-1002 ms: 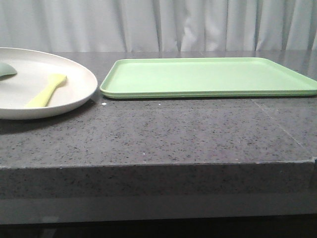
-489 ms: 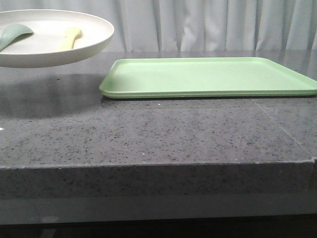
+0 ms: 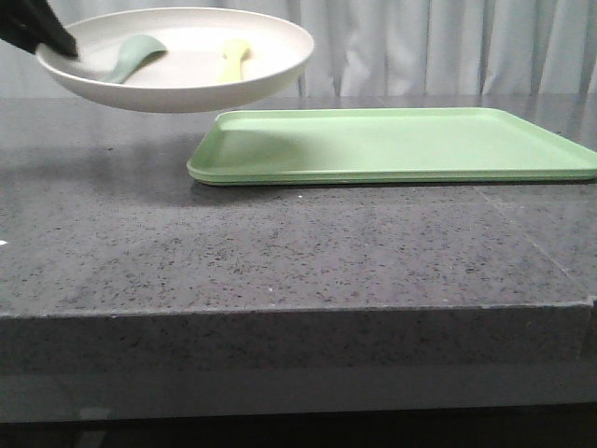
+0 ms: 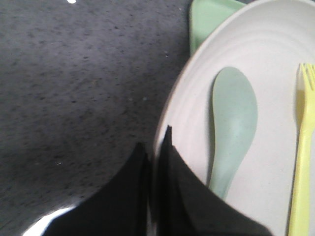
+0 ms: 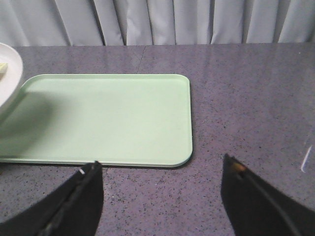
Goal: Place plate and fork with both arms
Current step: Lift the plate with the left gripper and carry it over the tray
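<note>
The left pincer (image 4: 156, 162) pinches the plate (image 3: 182, 58) rim, holding it above the surface near the green tray (image 3: 392, 145); the fork (image 3: 234, 56) rides inside. The right pincer (image 5: 160, 196) gapes empty. Placement remains.

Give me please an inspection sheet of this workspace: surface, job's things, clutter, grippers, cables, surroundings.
Surface: dark speckled stone countertop, bare in front.
Job's things: large round cream-white plate held in the air, its edge over the left end of the rectangular light-green tray; slim yellow plastic fork lies in the plate.
Clutter: pale teal-green spoon in the plate beside the fork.
Grippers: left gripper clamped on the plate's rim; right gripper open, holding nothing, facing the tray.
Cables: nothing seen.
Surroundings: pale grey curtain behind.
</note>
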Controlling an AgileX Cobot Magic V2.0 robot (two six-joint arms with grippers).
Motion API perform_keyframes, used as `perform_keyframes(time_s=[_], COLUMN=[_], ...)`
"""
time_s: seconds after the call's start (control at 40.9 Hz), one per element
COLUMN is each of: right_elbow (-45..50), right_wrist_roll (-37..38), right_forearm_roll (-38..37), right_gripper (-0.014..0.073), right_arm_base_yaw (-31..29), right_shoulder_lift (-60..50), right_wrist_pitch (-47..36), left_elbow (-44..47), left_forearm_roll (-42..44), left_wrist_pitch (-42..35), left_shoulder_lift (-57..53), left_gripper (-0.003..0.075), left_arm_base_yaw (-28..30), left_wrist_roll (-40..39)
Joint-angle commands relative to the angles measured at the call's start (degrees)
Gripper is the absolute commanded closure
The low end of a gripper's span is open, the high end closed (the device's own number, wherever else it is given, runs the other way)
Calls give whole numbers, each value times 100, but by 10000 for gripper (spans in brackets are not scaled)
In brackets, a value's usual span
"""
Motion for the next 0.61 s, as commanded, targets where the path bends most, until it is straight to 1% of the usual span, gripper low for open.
perform_keyframes(time_s=[0.0, 0.269, 0.44, 0.587], right_elbow=[-224, -224, -224, -224], right_wrist_roll=[-26, -26, -26, -26], right_forearm_roll=[7, 7, 7, 7], right_gripper=[61, 61, 61, 61], right_arm_base_yaw=[-40, -23, -15, -4], right_shoulder_lift=[67, 67, 67, 67], right_wrist_pitch=[-406, -400, -389, -389], left_elbow=[-580, -1845, -2593, -2842], left_forearm_roll=[-203, 386, 396, 396], left_wrist_pitch=[-235, -111, -20, 23], left_shoulder_lift=[83, 1255, 1906, 2184], left_gripper=[738, 738, 738, 738], left_arm_base_yaw=[-353, -1217, -1397, -1465], left_wrist_roll=[-309, -976, -1383, -1607])
